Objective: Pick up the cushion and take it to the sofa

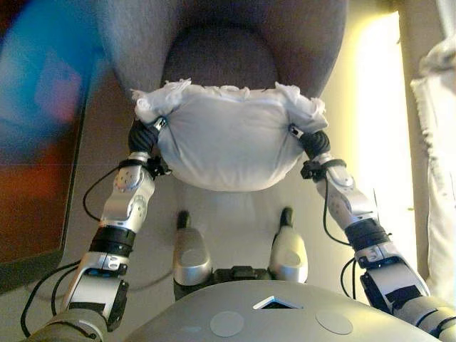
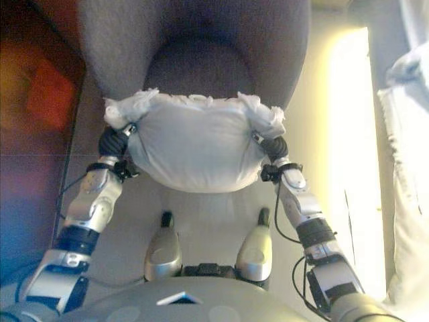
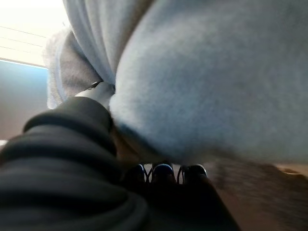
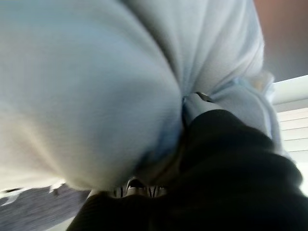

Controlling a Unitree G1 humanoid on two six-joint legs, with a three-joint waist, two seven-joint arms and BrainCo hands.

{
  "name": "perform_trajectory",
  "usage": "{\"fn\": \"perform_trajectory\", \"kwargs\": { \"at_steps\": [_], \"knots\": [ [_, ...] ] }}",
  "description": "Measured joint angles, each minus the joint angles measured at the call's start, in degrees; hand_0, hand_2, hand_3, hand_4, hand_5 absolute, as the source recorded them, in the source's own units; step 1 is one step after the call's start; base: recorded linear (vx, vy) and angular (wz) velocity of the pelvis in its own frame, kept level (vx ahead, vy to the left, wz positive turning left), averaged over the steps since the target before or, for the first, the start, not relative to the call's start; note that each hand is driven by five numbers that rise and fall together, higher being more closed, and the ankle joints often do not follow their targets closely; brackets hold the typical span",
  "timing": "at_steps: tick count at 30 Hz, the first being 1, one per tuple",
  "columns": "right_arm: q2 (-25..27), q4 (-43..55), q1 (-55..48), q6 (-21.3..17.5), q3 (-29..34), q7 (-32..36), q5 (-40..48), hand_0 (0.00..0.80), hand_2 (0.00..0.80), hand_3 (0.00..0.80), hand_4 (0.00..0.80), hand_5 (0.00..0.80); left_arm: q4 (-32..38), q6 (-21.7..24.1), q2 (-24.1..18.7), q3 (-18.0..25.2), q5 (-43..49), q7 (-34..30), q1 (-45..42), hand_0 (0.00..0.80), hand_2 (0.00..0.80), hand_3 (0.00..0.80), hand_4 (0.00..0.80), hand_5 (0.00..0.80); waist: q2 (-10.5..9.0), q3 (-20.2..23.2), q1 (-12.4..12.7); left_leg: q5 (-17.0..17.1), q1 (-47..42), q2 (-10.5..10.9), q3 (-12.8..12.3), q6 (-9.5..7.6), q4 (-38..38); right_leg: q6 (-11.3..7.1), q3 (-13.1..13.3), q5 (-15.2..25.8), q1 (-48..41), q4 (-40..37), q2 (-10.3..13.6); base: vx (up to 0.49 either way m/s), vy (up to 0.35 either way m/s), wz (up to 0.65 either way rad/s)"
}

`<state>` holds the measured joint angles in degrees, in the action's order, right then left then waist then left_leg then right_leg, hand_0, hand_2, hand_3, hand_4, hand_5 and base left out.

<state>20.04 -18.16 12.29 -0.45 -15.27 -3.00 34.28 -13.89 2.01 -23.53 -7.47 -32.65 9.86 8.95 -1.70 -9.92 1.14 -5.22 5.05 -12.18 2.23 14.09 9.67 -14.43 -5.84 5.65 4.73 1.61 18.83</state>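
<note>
A plump white cushion (image 1: 228,142) with ruffled corners hangs in the air in front of me, held between both hands. My left hand (image 1: 144,135) grips its left side and my right hand (image 1: 313,142) its right side. In the left wrist view the thumb (image 3: 96,92) presses into the cushion (image 3: 216,72) while dark fingertips (image 3: 163,171) show beneath it. The right wrist view shows the same pinch on the cushion (image 4: 86,86). Just beyond it stands the grey sofa (image 1: 128,35) with a darker rounded seat (image 1: 221,60).
A dark reddish and blue panel (image 1: 35,128) lines the left side. At the far right stands a white cloth-covered thing (image 1: 436,142), with a bright strip of floor (image 1: 377,107) between it and the sofa.
</note>
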Motion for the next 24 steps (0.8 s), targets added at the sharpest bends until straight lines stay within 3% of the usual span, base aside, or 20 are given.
{"fn": "perform_trajectory", "kwargs": {
  "at_steps": [3, 6, 10, 13, 14, 16, 18, 19, 20, 22, 23, 24],
  "knots": [
    [-0.2, 0.0, -0.22, 0.0, 0.03, -0.04, 0.18, 0.8, 0.8, 0.8, 0.8, 0.8, 0.0, -0.02, 0.1, -0.08, 0.08, 0.1, -0.06, 0.8, 0.8, 0.8, 0.8, 0.8, 0.89, 2.64, -0.36, 0.28, -2.55, -0.16, -2.22, -0.11, -1.11, -0.02, -0.53, -0.01, -2.53, -1.17, 0.14, 0.061, 0.039, 0.03],
    [0.13, -0.01, -1.23, 0.28, 0.38, -0.25, 1.02, 0.8, 0.8, 0.8, 0.8, 0.8, -0.36, -0.71, 0.43, -1.15, -0.21, -0.69, 0.69, 0.8, 0.8, 0.8, 0.8, 0.8, 0.63, 3.98, -2.51, 2.68, -2.57, -0.16, -8.99, -0.99, -1.2, 0.01, -4.28, -0.01, -5.44, -1.81, 1.69, 0.069, 0.084, 0.45],
    [0.58, -0.7, -1.43, 1.08, 0.42, -2.54, 1.39, 0.8, 0.8, 0.8, 0.8, 0.8, -2.01, -1.69, 0.6, -2.75, -0.16, -1.62, 1.01, 0.8, 0.8, 0.8, 0.8, 0.8, 0.39, 4.99, -3.32, 3.78, -4.43, 0.58, -8.75, -0.98, -3.28, 0.14, -5.2, 0.04, -6.5, -0.81, 2.4, 0.049, 0.091, 0.16],
    [0.27, -0.7, -1.66, 1.12, 0.86, -5.18, 1.45, 0.8, 0.8, 0.8, 0.8, 0.8, -5.01, -2.41, 1.21, -4.64, -0.26, -1.61, 2.94, 0.8, 0.8, 0.8, 0.8, 0.8, 0.38, 5.0, -3.85, 2.97, -4.54, 1.81, -8.29, -2.03, -2.85, 0.61, -4.37, 0.41, -5.3, 4.62, 4.09, 0.033, 0.095, 0.15],
    [0.32, -0.7, -1.68, 1.12, 1.15, -5.76, 1.53, 0.8, 0.8, 0.8, 0.8, 0.8, -5.8, -2.86, 1.34, -5.07, -0.87, -1.82, 3.7, 0.8, 0.8, 0.8, 0.8, 0.8, 0.44, 5.04, -3.91, 2.97, -4.51, 2.04, -8.27, -2.46, -2.67, 1.74, -3.42, 1.26, -3.95, 6.89, 4.44, 0.062, 0.099, 0.09],
    [0.45, -0.73, -1.68, 1.11, 1.61, -6.82, 2.47, 0.8, 0.8, 0.8, 0.8, 0.8, -9.08, -2.94, 2.45, -5.47, -2.41, -2.74, 5.97, 0.8, 0.8, 0.8, 0.8, 0.8, 0.7, 5.04, -4.74, 1.77, -2.69, 2.43, -8.22, -4.12, 0.85, 5.65, -1.28, 4.62, -0.87, 12.01, 4.89, 0.124, 0.111, 0.12],
    [0.12, -0.79, -1.71, 1.08, 1.44, -7.56, 2.48, 0.8, 0.8, 0.8, 0.8, 0.8, -10.59, -2.89, 2.31, -5.89, -2.8, -2.81, 6.47, 0.8, 0.8, 0.8, 0.8, 0.8, 0.89, 5.03, -5.34, 1.87, -2.97, 2.62, -8.29, -5.58, 0.96, 7.13, 1.93, 11.02, 1.61, 15.31, 4.58, 0.187, 0.078, 0.04],
    [-0.33, -1.05, -1.77, 1.08, 1.12, -7.85, 2.58, 0.8, 0.8, 0.8, 0.8, 0.8, -11.12, -2.85, 2.39, -6.1, -3.07, -2.82, 6.5, 0.8, 0.8, 0.8, 0.8, 0.8, 1.16, 4.85, -5.58, 2.24, -3.69, 2.18, -7.79, -6.3, 0.24, 5.62, 4.71, 9.45, 3.29, 18.92, 2.99, 0.217, 0.026, 0.02],
    [-0.59, -1.36, -1.78, 1.11, 0.89, -7.85, 3.14, 0.8, 0.8, 0.8, 0.8, 0.8, -11.24, -2.82, 2.01, -6.05, -3.07, -2.81, 6.5, 0.8, 0.8, 0.8, 0.8, 0.8, 1.11, 4.88, -5.39, 2.78, -4.63, 1.59, -7.66, -7.02, -1.02, 4.0, 5.17, 4.36, 3.71, 21.59, 0.34, 0.27, 0.005, 0.07],
    [-0.87, -1.5, -1.72, 1.18, 0.88, -7.42, 4.67, 0.8, 0.8, 0.8, 0.8, 0.8, -11.04, -2.54, 1.84, -6.03, -2.96, -2.79, 6.53, 0.8, 0.8, 0.8, 0.8, 0.8, -0.15, 5.68, -4.96, 3.94, -5.53, 1.71, -7.94, -8.41, -4.11, 3.94, 3.36, -3.41, 3.24, 21.17, -4.77, 0.347, -0.005, 0.22],
    [-1.12, -1.74, -1.6, 1.25, 0.9, -7.26, 5.62, 0.8, 0.8, 0.8, 0.8, 0.8, -10.97, -2.5, 1.51, -6.06, -2.94, -2.77, 6.53, 0.8, 0.8, 0.8, 0.8, 0.8, -0.79, 6.06, -4.82, 4.05, -5.41, 1.85, -8.37, -8.43, -4.98, 4.28, 2.46, -6.65, 1.51, 16.51, -6.97, 0.427, 0.017, 0.36],
    [-1.49, -2.43, -1.42, 1.61, 0.92, -7.04, 6.21, 0.8, 0.8, 0.8, 0.8, 0.8, -11.23, -2.39, 0.41, -6.24, -2.76, -2.81, 6.55, 0.8, 0.8, 0.8, 0.8, 0.8, -2.45, 6.53, -5.18, 4.72, -5.63, 3.7, -8.34, -8.13, -6.04, 7.63, 3.07, -8.6, -0.77, 9.77, -8.59, 0.449, 0.041, 0.71]
  ]
}}
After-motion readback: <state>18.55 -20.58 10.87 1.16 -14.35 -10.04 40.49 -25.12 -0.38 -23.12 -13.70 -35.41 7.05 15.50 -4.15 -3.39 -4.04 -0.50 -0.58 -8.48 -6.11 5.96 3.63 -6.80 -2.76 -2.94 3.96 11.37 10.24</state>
